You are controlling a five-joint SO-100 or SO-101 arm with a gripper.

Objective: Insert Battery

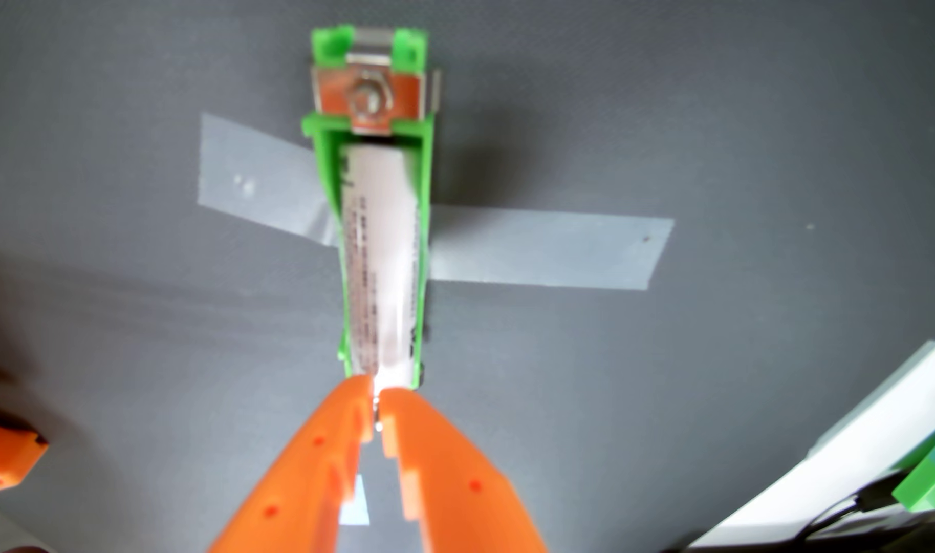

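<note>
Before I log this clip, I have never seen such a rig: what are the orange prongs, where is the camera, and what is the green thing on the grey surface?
The camera rides on the robot arm's wrist and looks down past its hand. The two orange prongs are that hand's fingers, nearly closed, tips at the near end of a white battery. The battery lies in a green battery holder with a metal contact at the far end. Clear tape fixes the holder to the grey table. Whether the fingertips pinch the battery or only press it is unclear.
</note>
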